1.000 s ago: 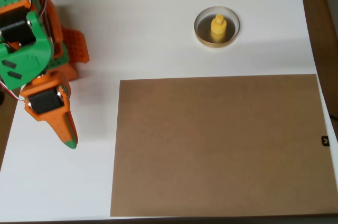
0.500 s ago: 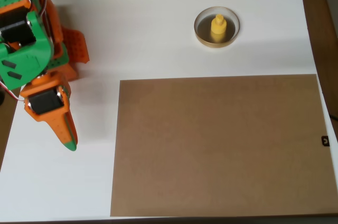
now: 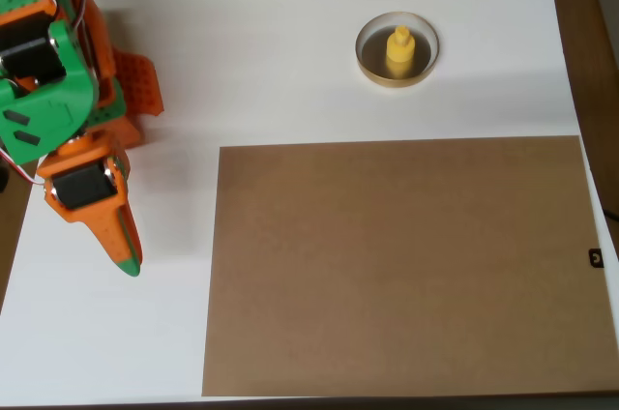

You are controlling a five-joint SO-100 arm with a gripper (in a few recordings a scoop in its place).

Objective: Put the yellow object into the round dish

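The yellow object (image 3: 399, 50) sits upright inside the round dish (image 3: 368, 62), up around 1 o'clock on the white table (image 3: 251, 52). A big brown board (image 3: 401, 265) lies just below it, and the gripper (image 3: 124, 255) is parked way over at 9 o'clock, fingers looking pressed together, holding nothing.

Looks like a lab or hobby bench set up for robot trials. Bare white tabletop (image 3: 290, 43) with a plain brown rectangular board (image 3: 401, 265) laid flat on it. An orange-and-green plastic robot arm (image 3: 68, 110), seemingly 3D-printed, stands at the left edge.
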